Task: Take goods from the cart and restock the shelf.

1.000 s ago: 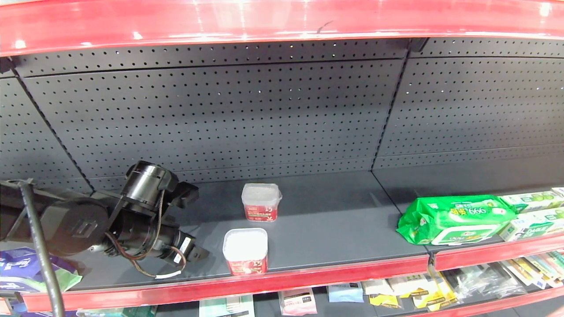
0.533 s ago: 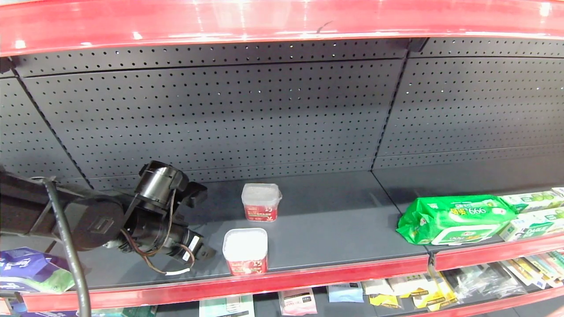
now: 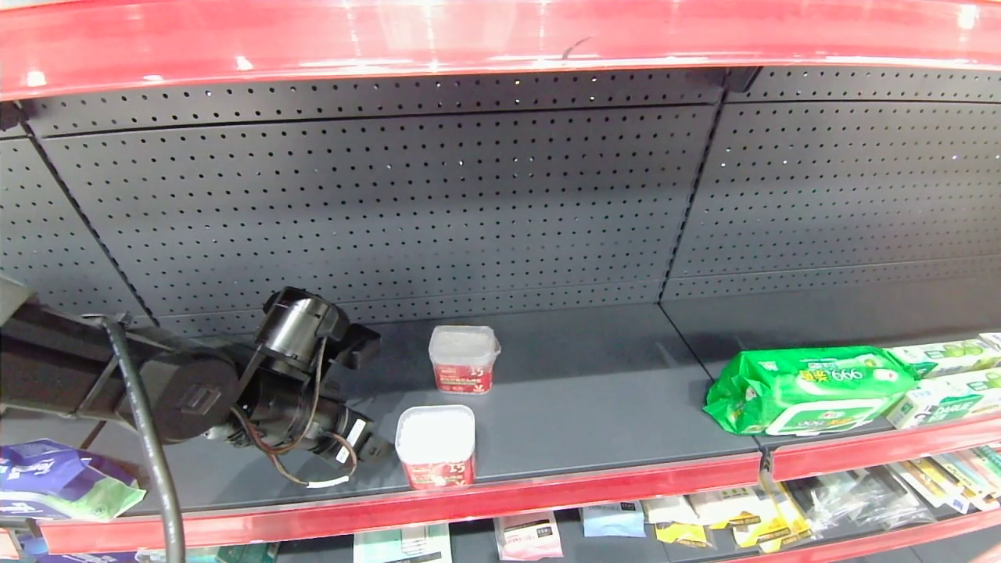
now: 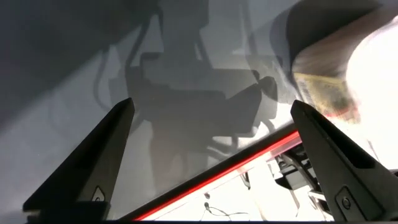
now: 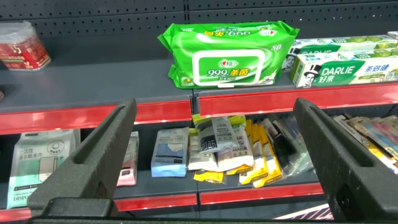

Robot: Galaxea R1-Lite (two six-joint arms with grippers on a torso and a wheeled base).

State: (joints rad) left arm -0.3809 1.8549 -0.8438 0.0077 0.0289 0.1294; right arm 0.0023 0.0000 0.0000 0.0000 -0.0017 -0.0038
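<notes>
Two white tubs with red labels stand on the grey shelf [image 3: 594,391]: a back tub [image 3: 464,358] and a front tub [image 3: 435,446] at the red front edge. My left gripper [image 3: 364,447] hangs low over the shelf just left of the front tub, apart from it. In the left wrist view the left gripper [image 4: 217,162] is open with only bare shelf between its fingers [image 4: 99,168], and the front tub [image 4: 373,68] shows blurred at one side. My right gripper [image 5: 214,168] is open and holds nothing, out in front of the shelving.
A green wipes pack [image 3: 809,389] and toothpaste boxes [image 3: 946,375] lie on the shelf's right section. Soft packs [image 3: 55,481] sit at the far left. A lower shelf holds several small packets [image 5: 217,146]. The pegboard back wall [image 3: 391,203] and a red upper shelf edge [image 3: 469,35] bound the space.
My left arm has moved to the right along the shelf, bringing its gripper closer to the front tub. The tubs and other goods have not moved.
</notes>
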